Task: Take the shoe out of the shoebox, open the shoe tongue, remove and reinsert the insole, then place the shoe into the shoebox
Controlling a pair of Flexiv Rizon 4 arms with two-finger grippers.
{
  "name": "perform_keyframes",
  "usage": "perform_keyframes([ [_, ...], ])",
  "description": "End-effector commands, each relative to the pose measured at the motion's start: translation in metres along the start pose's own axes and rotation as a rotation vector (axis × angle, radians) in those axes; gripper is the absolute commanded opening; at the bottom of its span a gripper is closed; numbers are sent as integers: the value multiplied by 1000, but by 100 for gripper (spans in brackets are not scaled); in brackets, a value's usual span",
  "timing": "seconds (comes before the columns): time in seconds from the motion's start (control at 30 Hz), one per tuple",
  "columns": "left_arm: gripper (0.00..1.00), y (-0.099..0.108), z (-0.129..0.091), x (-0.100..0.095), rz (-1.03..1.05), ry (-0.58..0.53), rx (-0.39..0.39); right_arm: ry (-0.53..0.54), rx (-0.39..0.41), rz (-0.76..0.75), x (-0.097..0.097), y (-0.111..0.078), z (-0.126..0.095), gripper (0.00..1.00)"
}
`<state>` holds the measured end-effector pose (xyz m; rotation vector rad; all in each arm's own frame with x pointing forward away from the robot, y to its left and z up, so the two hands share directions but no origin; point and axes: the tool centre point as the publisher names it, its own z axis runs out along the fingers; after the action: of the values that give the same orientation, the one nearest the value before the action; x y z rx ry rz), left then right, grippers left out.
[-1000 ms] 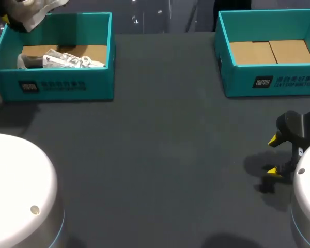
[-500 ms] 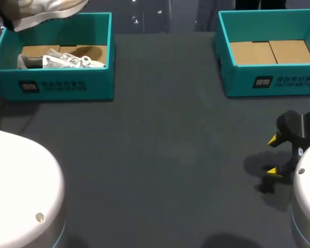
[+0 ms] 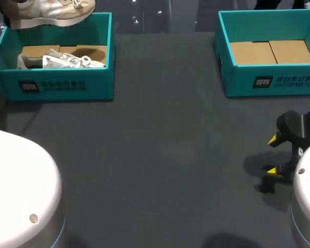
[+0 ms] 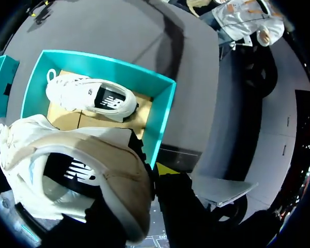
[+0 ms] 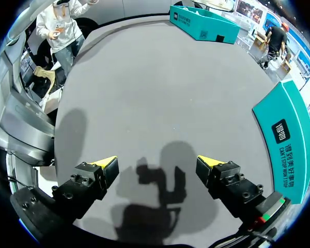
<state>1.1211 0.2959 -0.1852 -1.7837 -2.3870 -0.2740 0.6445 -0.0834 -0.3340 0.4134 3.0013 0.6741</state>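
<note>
- Shoe [image 3: 46, 11], beige and white, aloft above far edge of left shoebox [image 3: 57, 88], clamped in left end effector [image 4: 157, 175].
- Second shoe [image 3: 67, 61], white, standing upright inside that shoebox.
- Right end effector [image 3: 273, 155] spread wide, gripping nothing, low over desk [image 3: 165, 155], near right shoebox [image 3: 268, 82].

Broad table [image 3: 160, 155] stretch between left shoebox [image 3: 59, 87] and right shoebox [image 3: 271, 82]; white shoe [image 3: 67, 61] inside the left.

The left shoebox [image 3: 51, 86] and right shoebox [image 3: 287, 81] each carry dark characters beside a dark logo patch on the front wall, too small to read. The beige shoe [image 4: 111, 173] and white shoe [image 4: 77, 93] show insole logos.
</note>
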Motion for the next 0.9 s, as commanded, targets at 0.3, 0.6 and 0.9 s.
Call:
perform_keyframes([
  [0.3, 0, -3, 5, 9, 146, -38, 30, -4, 1, 0, 2, 0, -1, 100],
  [0.6, 0, 16, 31, -9, 118, 5, -29, -4, 1, 0, 2, 0, -1, 100],
  [0.9, 0, 26, 58, -19, 126, 8, -15, -4, 1, 0, 2, 0, -1, 100],
])
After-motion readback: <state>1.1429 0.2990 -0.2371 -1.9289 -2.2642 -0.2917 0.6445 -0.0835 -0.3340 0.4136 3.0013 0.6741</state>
